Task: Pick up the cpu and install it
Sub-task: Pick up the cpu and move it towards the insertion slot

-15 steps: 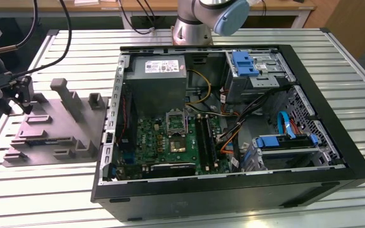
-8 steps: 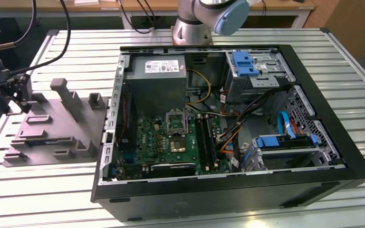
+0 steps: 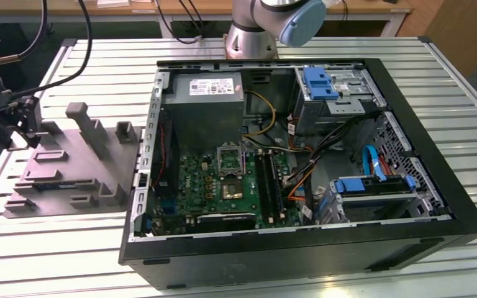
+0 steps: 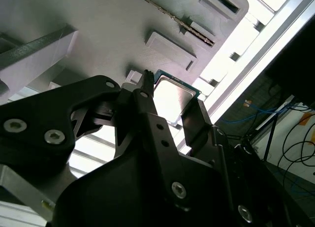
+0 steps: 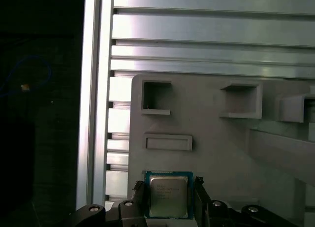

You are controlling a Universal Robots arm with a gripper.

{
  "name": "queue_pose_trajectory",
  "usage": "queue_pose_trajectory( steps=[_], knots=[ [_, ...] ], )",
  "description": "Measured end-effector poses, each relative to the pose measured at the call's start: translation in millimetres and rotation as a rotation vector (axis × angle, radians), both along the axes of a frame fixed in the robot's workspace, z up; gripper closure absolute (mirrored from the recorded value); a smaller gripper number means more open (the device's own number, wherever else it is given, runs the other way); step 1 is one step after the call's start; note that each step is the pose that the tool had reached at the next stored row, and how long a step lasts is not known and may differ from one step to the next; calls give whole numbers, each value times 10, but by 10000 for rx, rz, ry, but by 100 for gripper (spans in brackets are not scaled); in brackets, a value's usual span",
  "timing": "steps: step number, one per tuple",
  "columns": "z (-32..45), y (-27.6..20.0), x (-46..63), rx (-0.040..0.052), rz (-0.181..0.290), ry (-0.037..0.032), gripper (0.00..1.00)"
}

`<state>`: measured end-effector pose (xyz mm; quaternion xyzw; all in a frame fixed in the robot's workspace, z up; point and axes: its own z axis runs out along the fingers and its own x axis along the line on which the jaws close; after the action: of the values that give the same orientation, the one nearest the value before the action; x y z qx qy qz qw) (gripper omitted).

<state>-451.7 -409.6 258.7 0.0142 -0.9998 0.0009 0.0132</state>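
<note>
Table (image 3: 56, 254): slatted aluminium, carrying everything.
Grey fixture (image 3: 81, 174): moulded plastic with upright posts, by the table's edge at the exterior view's left.
Computer case (image 3: 305, 261): black, lying open just beside the fixture.
Motherboard (image 3: 213, 186): green, flat inside the case.

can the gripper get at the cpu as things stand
Yes. The gripper sits right at the cpu, which it already holds. In both wrist views no post or cable stands between them.
</note>
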Motion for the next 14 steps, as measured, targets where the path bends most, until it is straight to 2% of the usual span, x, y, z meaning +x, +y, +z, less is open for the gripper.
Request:
queue_pose_trajectory(
  steps=[14],
  knots=[
    [20, 1, 0, -141, -1, 1, 53]
  ],
)
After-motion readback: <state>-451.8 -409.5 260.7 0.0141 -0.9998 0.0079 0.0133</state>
